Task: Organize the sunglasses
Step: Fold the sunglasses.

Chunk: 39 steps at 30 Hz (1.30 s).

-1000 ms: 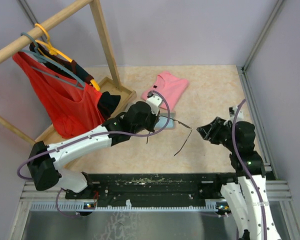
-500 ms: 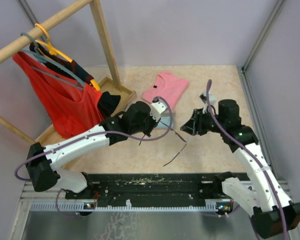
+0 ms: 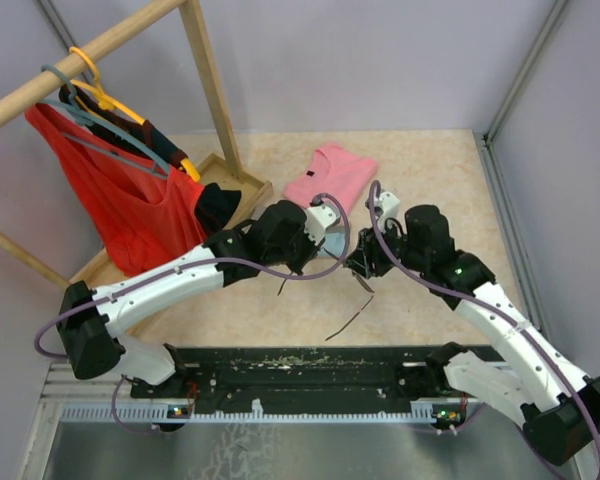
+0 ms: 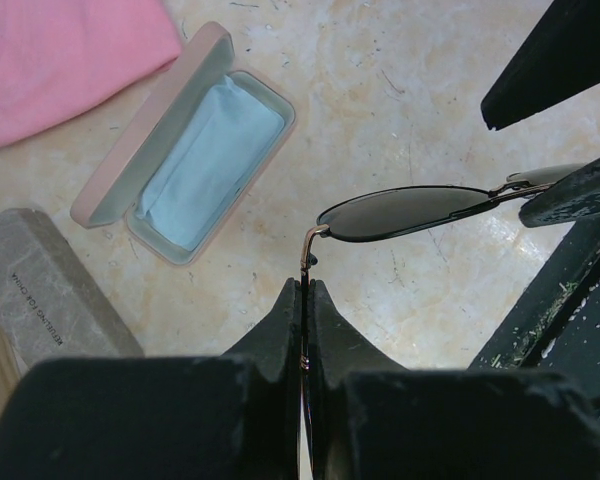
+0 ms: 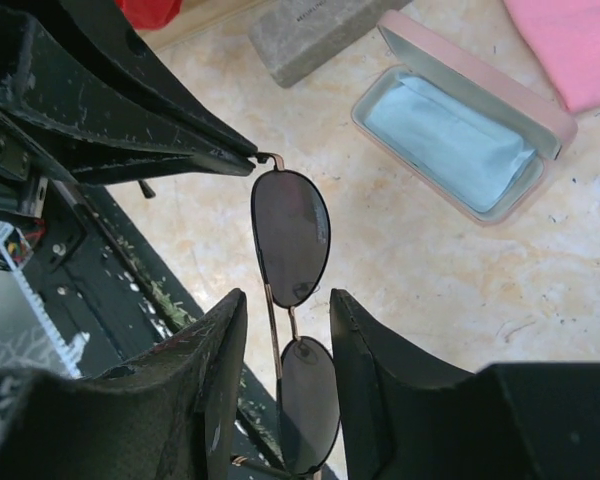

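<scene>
Swinging in from the right edge of the tabletop (image 3: 430, 170), the right gripper (image 5: 288, 305) has reached the middle within the last second and now meets the left gripper (image 4: 307, 300) there. The left gripper has barely shifted. Its jaws are pressed together on one slim arm of the sunglasses (image 5: 290, 235), holding them in the air over the middle of the tabletop with the lenses reaching out toward the other gripper. The right gripper's jaws have narrowed a little on the way in, but they stand apart, one finger on either side of the bridge. A gap shows on both sides of the wire, so I judge that nothing is pinched there yet. This looks like a hand-over or a two-handed fold about to start: with the frame braced at the bridge, the arms could be folded in. The pink case (image 4: 150, 120) lies open on the tabletop near the middle, just beside the grippers, with a light-blue cloth (image 4: 210, 160) inside and no glasses in it. The grey case (image 4: 50, 290) lies closed right next to it. The next move calls for the right jaws to close gently on the bridge and not on a lens. Wire this thin would likely bend if the two arms pulled against each other.
</scene>
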Available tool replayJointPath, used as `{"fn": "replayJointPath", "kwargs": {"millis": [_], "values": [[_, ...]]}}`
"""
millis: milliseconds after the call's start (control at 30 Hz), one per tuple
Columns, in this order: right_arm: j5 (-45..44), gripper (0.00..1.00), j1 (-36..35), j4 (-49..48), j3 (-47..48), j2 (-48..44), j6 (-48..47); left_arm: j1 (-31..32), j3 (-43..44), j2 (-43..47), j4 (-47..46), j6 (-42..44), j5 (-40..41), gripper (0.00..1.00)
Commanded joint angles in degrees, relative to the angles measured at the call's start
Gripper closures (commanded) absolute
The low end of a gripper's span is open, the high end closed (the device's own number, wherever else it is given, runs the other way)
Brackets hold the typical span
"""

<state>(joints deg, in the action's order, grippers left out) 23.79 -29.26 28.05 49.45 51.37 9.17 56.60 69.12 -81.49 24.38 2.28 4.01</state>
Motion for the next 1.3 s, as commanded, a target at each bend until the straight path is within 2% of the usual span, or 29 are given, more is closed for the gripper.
{"fn": "replayJointPath", "kwargs": {"millis": [0,200,433,867,900,1033,1267], "values": [[-4.18,0.62,-2.29,-4.22,-0.64,-1.84,-4.94,-0.62,1.81,-0.05,0.46,-1.10,-2.17,0.99],[-7.68,0.63,-4.85,-2.89,-1.35,-5.45,-8.16,-1.92,2.16,-0.20,0.96,-1.50,-3.88,0.99],[-10.21,0.68,-7.40,3.04,2.31,-2.34,-9.93,-2.23,2.30,-0.40,0.70,-1.52,-4.09,0.99],[-13.24,0.76,-11.23,-0.07,3.23,2.83,-10.31,-2.61,2.60,-0.86,1.11,-1.08,-5.18,0.99],[-13.45,0.76,-11.38,-0.16,3.24,2.91,-10.41,-2.62,2.65,-0.93,1.06,-1.01,-5.23,0.99],[-14.28,0.63,-11.61,-0.48,3.42,2.54,-10.58,-2.60,2.60,-1.08,1.25,-0.88,-5.33,0.99],[-14.60,0.66,-11.60,-0.26,4.71,2.06,-10.61,-2.61,2.37,-1.21,1.60,-0.70,-5.20,0.99]]}}
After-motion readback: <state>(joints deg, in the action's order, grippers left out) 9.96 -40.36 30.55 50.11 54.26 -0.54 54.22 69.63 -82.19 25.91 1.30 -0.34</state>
